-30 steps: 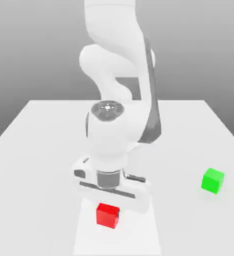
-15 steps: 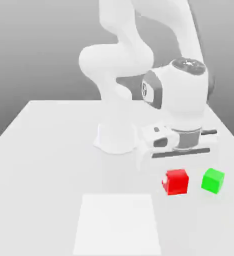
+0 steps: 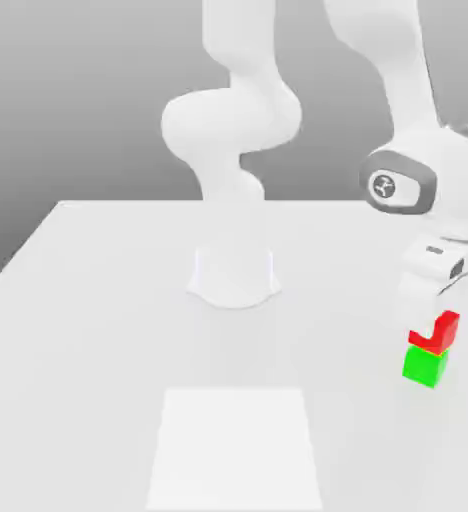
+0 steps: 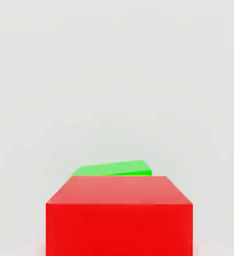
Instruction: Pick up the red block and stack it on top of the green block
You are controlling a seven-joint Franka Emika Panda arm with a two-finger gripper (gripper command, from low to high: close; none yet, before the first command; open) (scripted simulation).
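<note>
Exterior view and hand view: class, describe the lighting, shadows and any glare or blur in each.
Exterior view: soft, even light, grey backdrop fading darker downward, no glare; only a faint shadow under the green block on the table. Hand view: flat and shadowless; the red block looms large, sharp-edged.

My bench (image 3: 98, 300) is a plain, pale grey-white slab that fills the lower half of the exterior view, its far edge running straight across the middle of the frame. A slightly brighter rectangular patch (image 3: 236, 445) lies on it at the lower centre. Behind it stands a bare grey backdrop (image 3: 68, 90), paler at the top and darker toward the bench, under soft, even light.
</note>
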